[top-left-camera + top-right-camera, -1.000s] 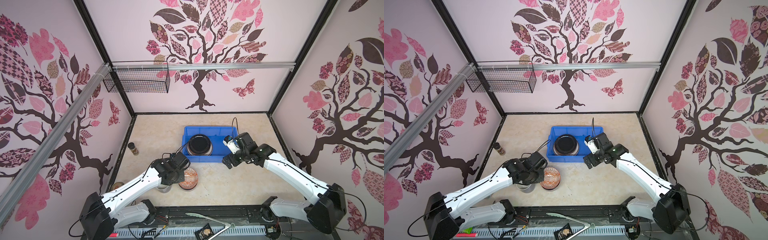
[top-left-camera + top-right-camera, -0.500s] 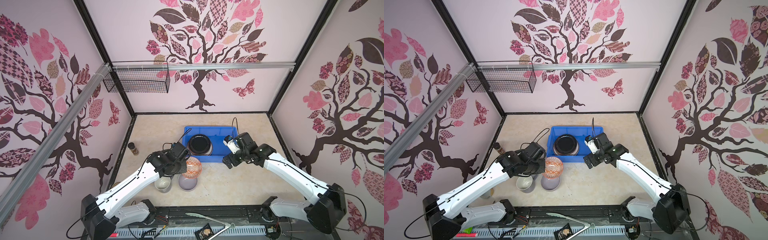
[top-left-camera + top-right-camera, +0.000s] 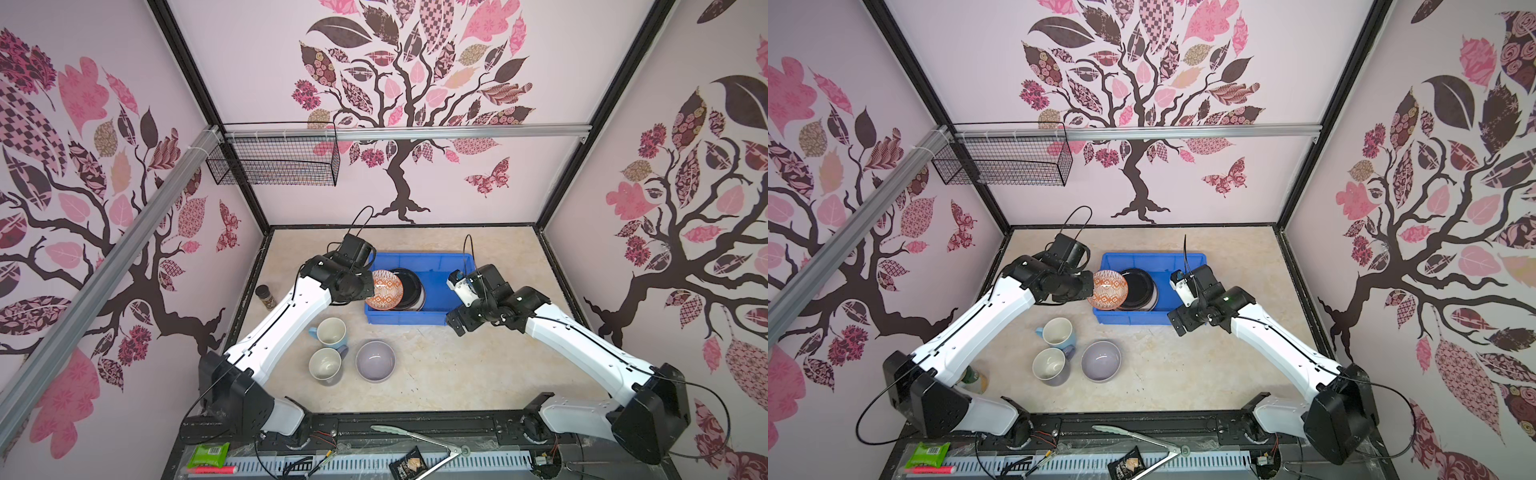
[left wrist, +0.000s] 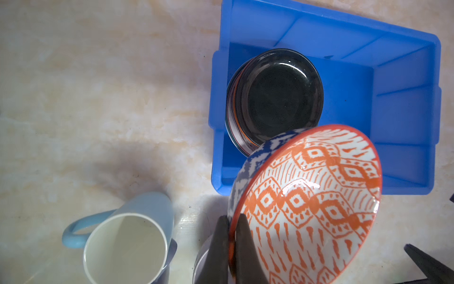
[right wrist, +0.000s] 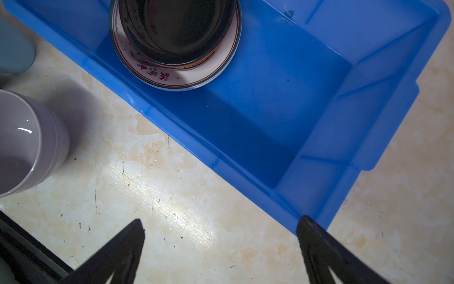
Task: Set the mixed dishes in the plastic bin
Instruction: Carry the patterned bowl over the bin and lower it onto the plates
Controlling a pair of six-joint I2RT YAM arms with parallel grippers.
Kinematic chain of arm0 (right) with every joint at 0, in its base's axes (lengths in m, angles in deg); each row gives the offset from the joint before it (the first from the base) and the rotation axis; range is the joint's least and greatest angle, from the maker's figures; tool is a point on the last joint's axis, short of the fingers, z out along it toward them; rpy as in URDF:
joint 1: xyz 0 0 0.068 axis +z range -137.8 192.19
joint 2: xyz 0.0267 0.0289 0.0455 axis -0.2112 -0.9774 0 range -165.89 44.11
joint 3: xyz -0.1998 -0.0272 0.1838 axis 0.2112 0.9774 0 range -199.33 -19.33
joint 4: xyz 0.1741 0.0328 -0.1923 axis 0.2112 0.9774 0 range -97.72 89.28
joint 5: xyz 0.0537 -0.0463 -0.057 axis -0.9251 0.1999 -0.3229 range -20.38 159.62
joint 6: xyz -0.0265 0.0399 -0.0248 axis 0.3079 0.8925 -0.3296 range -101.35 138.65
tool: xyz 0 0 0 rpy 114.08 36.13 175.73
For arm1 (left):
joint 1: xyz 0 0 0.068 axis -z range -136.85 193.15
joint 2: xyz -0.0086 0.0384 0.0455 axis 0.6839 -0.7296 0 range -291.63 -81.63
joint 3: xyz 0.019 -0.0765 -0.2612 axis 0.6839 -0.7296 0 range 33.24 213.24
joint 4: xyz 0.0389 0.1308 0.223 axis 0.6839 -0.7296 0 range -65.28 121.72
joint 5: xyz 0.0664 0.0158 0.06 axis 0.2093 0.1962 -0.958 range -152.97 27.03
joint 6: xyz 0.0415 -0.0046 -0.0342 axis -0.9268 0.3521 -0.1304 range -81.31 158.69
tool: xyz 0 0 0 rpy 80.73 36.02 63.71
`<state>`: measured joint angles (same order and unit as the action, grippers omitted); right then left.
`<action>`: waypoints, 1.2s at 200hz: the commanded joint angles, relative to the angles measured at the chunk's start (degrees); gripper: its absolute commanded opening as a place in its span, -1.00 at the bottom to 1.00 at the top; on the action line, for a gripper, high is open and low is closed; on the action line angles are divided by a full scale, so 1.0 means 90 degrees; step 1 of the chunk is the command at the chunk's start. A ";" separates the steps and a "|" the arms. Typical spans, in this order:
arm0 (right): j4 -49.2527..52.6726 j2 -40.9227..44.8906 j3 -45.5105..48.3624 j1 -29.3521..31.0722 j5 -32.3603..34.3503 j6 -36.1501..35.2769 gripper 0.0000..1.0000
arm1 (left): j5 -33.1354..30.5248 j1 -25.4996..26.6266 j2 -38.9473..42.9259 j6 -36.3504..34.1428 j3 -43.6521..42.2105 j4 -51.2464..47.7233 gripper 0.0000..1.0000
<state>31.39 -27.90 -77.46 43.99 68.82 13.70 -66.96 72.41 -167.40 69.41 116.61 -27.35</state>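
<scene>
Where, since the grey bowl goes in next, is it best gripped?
Probably the rim of the grey bowl, pinched from above on the side away from the nearest mug: it sits upright, mouth up, with bare table there.

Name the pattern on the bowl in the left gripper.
The bowl shows orange diamonds on white, with an orange rim; clearest in the left wrist view.

The blue bin [image 3: 407, 317] sits mid-frame, with a plate stack [image 3: 411, 286] (black plate on top) inside at its left. An orange patterned bowl [image 3: 386, 289] hangs tilted over that end. Lower left on the counter [image 3: 436, 365], mouths up: far mug [image 3: 331, 331], near mug [image 3: 325, 365], grey bowl [image 3: 375, 360].
</scene>
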 commanded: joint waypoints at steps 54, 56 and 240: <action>-0.0016 -0.0431 -0.0434 0.0006 0.0769 -0.0076 0.99 | 0.0752 -0.0221 -0.2021 -0.0805 0.1517 0.0869 -1.00; -0.0019 -0.0448 -0.0443 0.0004 0.0786 -0.0075 0.99 | 0.0767 -0.0230 -0.2061 -0.0813 0.1544 0.0879 -1.00; 0.0172 -0.1417 -0.1374 -0.0545 0.0728 -0.0121 0.99 | 0.1735 -0.0585 -0.3229 -0.1001 0.1866 0.1367 -0.53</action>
<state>31.13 -39.02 -86.90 39.33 75.58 13.22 -52.99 67.14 -197.72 61.13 132.31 -16.84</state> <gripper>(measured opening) 0.995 0.214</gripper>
